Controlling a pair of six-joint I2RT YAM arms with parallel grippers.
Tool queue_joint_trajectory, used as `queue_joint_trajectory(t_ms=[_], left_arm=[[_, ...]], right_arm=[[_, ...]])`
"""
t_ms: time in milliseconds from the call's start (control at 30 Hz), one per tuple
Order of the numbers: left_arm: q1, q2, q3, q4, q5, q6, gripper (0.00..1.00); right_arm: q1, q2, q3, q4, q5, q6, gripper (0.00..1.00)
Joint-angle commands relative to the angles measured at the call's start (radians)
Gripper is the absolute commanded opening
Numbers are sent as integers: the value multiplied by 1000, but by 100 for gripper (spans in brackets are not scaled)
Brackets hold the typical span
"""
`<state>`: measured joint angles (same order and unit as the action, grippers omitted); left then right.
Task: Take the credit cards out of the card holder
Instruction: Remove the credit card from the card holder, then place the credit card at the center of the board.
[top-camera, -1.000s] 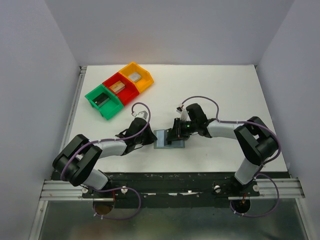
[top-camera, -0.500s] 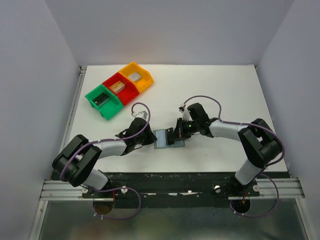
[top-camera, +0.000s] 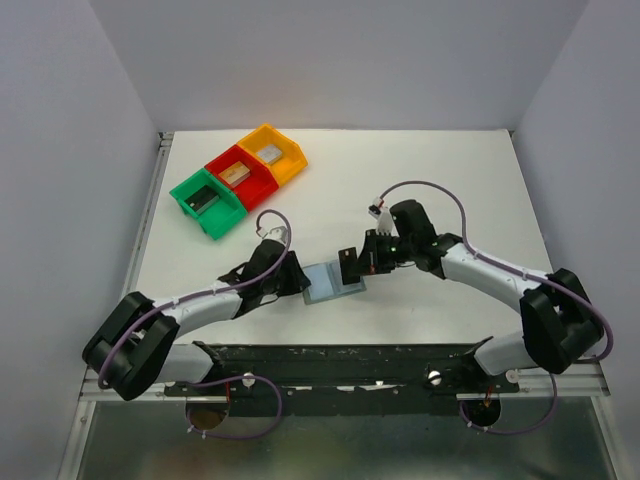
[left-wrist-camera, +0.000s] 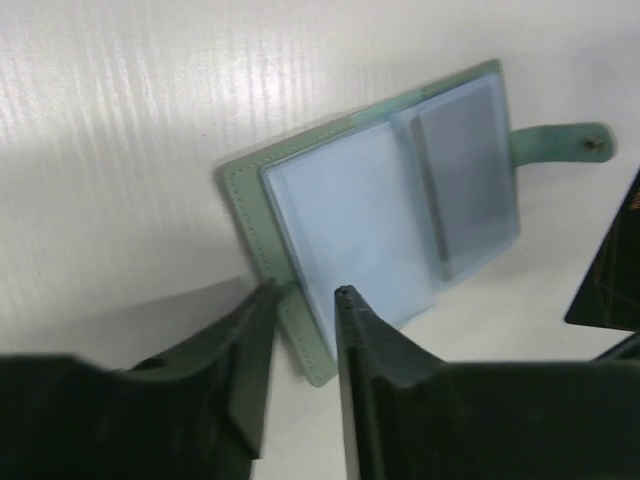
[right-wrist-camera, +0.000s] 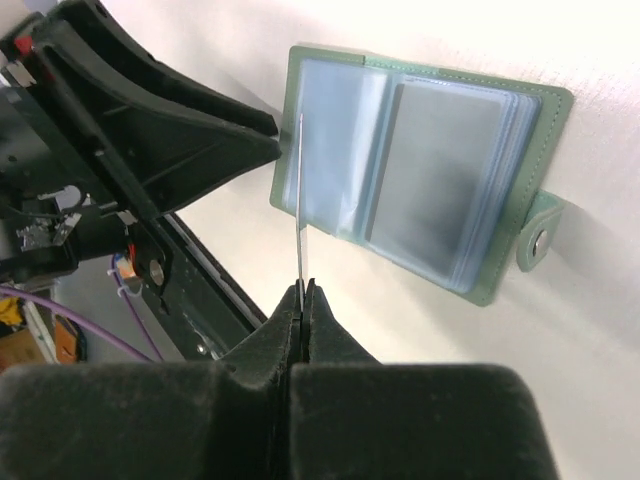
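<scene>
- Both arms have stretched out wider over the last second. The right elbow has swung out toward the right near corner of the table (top-camera: 450, 170), and the left shoulder link has sunk leftward. The right gripper (right-wrist-camera: 300, 290) has drawn back off the card holder (top-camera: 330, 284), carrying a black card (top-camera: 349, 266).
- Only the overhead view shows the whole layout. The holder lies open on the table near its front edge, between the two grippers, and the card is held up at the holder's far right corner.
- Only the right wrist view shows the grip. The right fingers are pressed together on the card, which appears edge-on as a thin upright line, clear of the holder's pale blue panels.
- The left wrist view shows the left gripper (left-wrist-camera: 300, 300) closely. Its fingers are a little apart, with their tips at the holder's near left green edge. Whether they press on it I cannot tell.
- That view also shows the tab (left-wrist-camera: 560, 145) lying flat on the opposite side, with its snap visible.
- The holder's two clear sleeves look silvery-blue. How many cards are inside them I cannot tell.
- A green bin (top-camera: 222, 226), a red bin (top-camera: 215, 160) and a yellow bin (top-camera: 292, 152) sit side by side in a row at the far left, well apart from the holder. They hold a black, a tan and a grey block (top-camera: 236, 174), in that order.
</scene>
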<state>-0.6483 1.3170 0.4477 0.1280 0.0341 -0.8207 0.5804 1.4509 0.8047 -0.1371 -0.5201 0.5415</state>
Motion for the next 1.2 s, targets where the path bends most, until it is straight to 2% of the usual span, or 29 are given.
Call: queue_joint_trajectory(t_ms=[0,33,167,200,300,467,633,867,1167], left_arm=[[-5,-125,23,-45,1,41,54],[-5,-148,32,-51,13,45,59],[-4,-264,75,-88,58,58,98],[-5,-301,78,-87,73,61,99],[-5,-409,83,-59,153,100,99],[-2,-551,115,9,430,189,98],[-1,-654,170,-74,542,307,97],[1,-605,178,-10,800,313,82],[1,-541,223,-38,915,359,64]], right_arm=[[-5,-73,46,-130,2,-116,0],[-4,-87,57,-159,-3,-141,0],[15,-164,108,-304,19,-268,0],[25,-182,126,-343,8,-299,0],[73,-222,168,-415,-86,-388,0],[182,-222,218,-513,-214,-478,0],[203,-227,205,-496,-372,-499,0],[208,-256,217,-434,-517,-476,0],[213,-265,238,-440,-535,-480,0]])
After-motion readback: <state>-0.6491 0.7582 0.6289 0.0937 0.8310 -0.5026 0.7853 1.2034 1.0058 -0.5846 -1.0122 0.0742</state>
